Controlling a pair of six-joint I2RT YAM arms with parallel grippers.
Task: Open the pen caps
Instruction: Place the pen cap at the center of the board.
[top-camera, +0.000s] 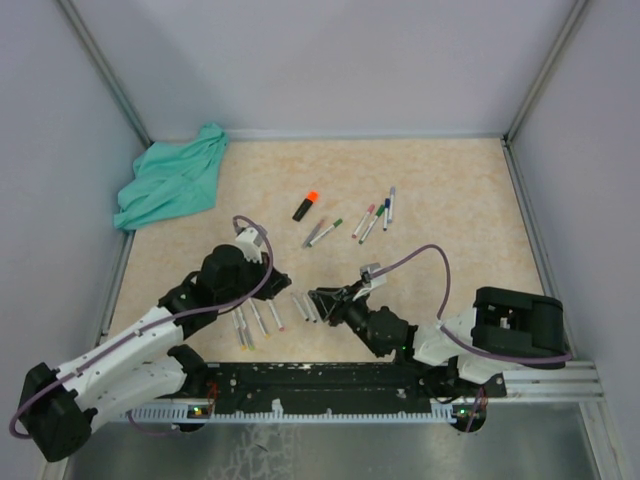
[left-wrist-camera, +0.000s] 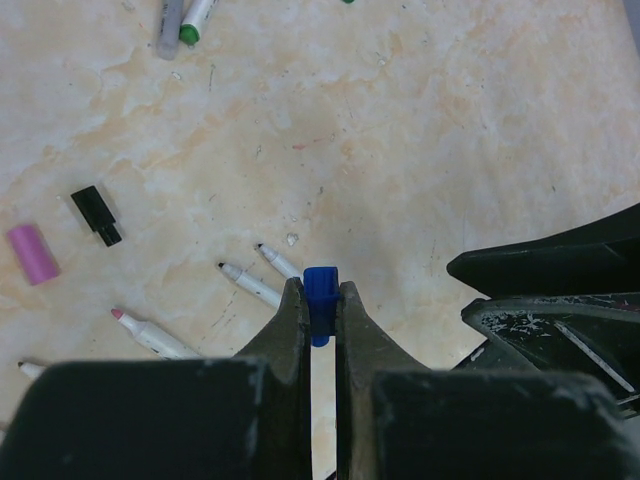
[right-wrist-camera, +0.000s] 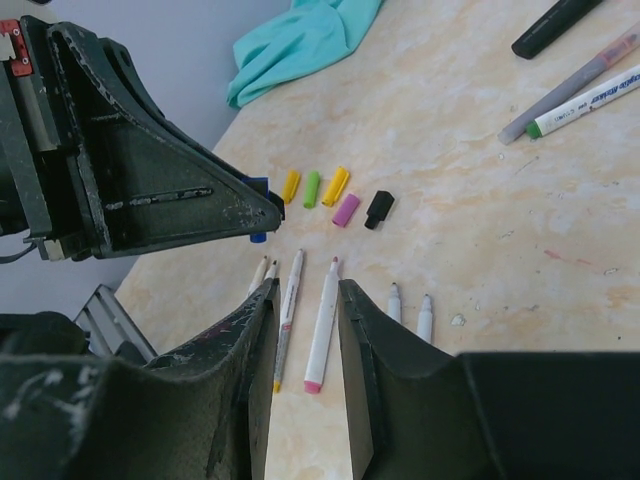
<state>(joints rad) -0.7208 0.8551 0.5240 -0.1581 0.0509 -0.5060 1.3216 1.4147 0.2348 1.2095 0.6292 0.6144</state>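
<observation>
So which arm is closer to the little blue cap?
Left arm: its jaws are pinching the blue cap. The right arm has its jaws open just beside it, not touching.

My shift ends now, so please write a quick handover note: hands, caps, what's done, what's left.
Left hand: shut on a blue cap.
Right hand: open, apparently empty, above the row of uncapped pens.
Done: five loose caps lie beside that row (two yellow, one green, one pink, one black).
Left: set the blue cap down. The capped pens farther out and the orange-capped marker still need opening.
</observation>
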